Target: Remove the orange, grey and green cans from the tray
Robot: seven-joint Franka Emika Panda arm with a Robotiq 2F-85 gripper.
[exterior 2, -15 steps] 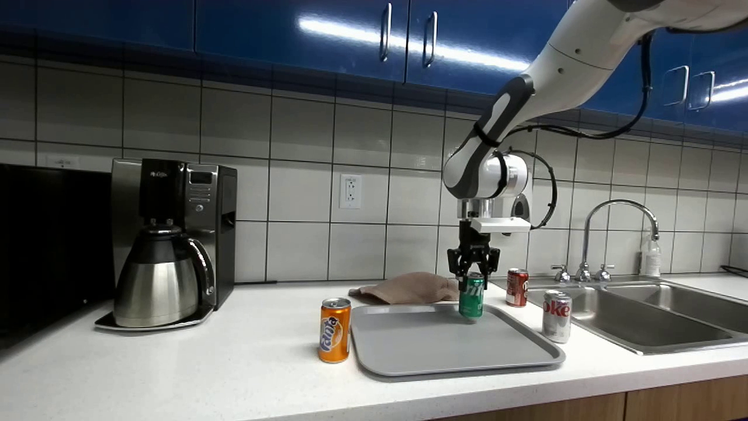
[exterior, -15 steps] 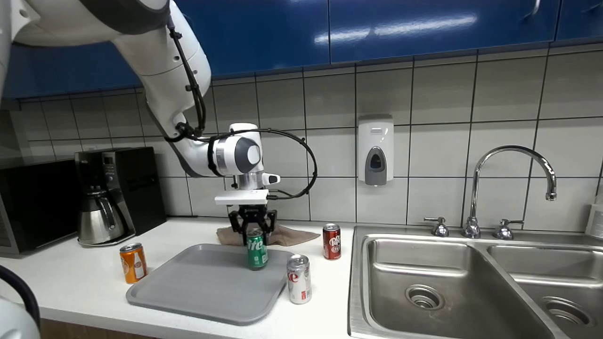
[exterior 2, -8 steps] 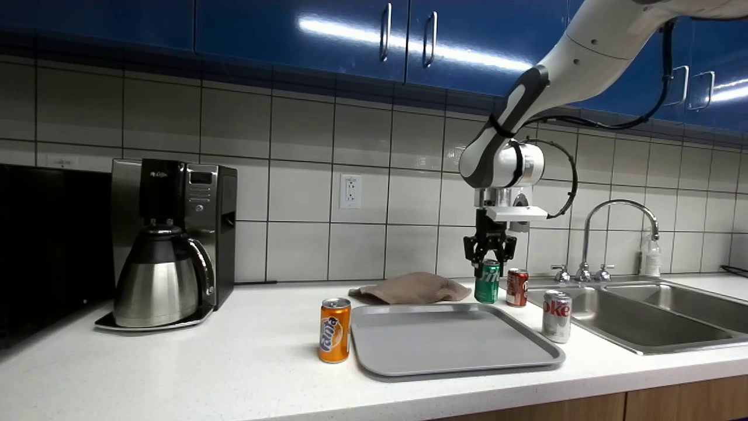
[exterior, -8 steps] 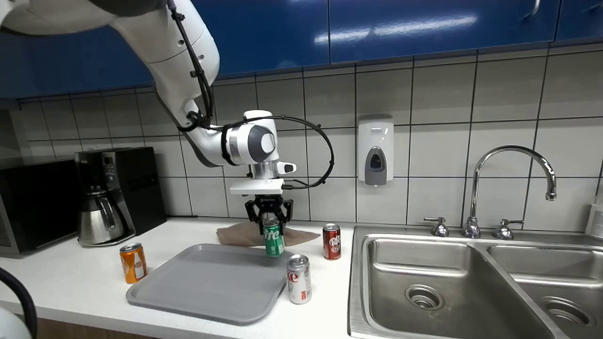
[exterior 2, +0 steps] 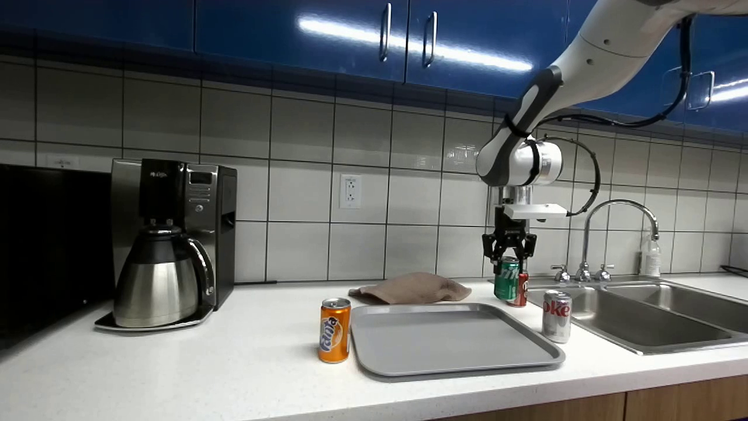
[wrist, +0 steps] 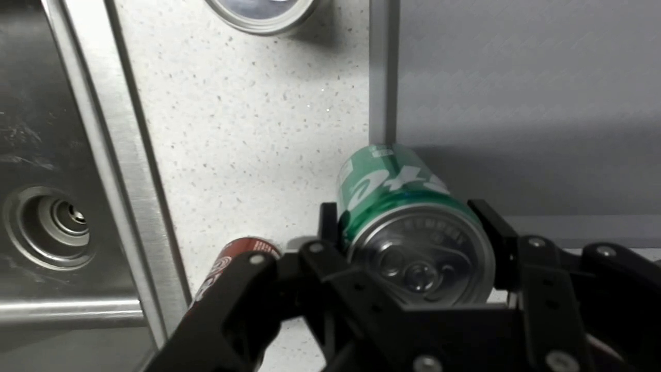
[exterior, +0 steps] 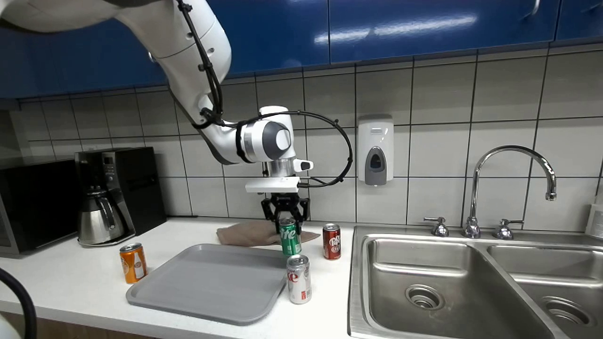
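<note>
One orange can [exterior: 134, 263] is seen lower left in an exterior view; a green can [exterior: 291, 242] is clasped by the gripper [exterior: 288, 227].

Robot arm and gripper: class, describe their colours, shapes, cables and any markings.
The arm is white and dark grey, with rounded segments. Black cables are strapped along it, one in a wide loop. The black gripper has angular, jointed fingers with silvery screw heads; above it sit a silver collar and a flat white block. No lettering is readable.
</note>
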